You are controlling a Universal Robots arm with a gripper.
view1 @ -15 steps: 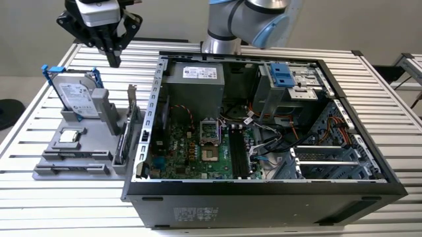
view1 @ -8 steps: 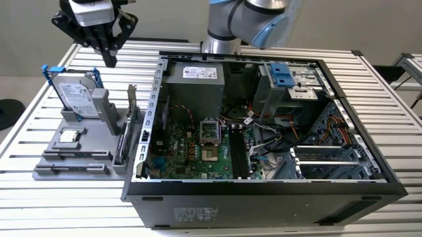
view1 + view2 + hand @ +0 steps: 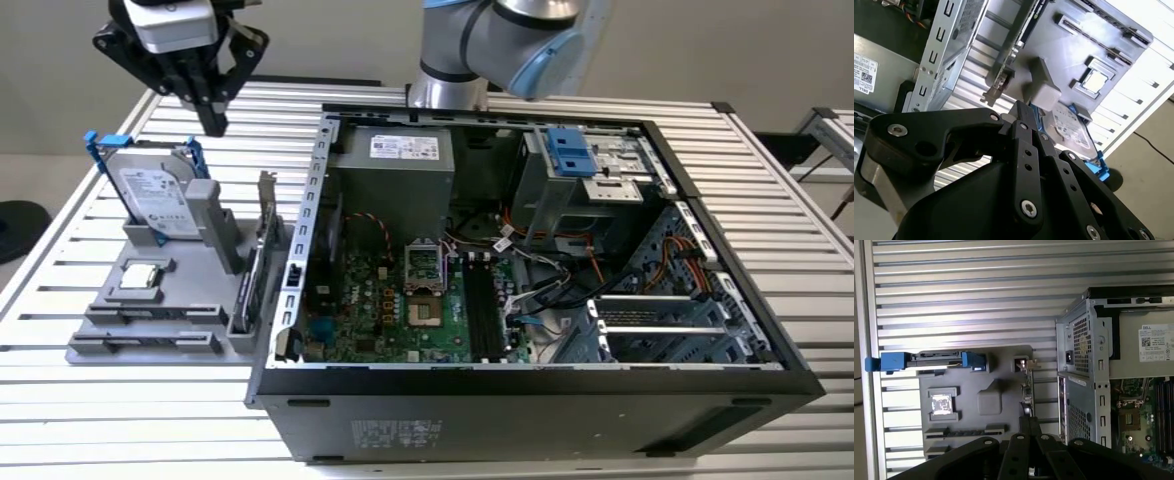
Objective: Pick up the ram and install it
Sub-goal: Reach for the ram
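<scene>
My gripper hangs shut and empty above the table's back corner at the exterior view's left, over the far end of a grey parts fixture. In both wrist views its black fingertips press together with nothing between them. The ram is hidden. The fixture's two long slotted holders show just a dark strip. On the motherboard inside the open computer case, black memory slots run alongside the processor socket.
On the fixture stand a silver hard drive in a blue frame, a dark expansion card with a metal bracket and a small square chip. The arm's base rises behind the case. The slatted metal table carries everything.
</scene>
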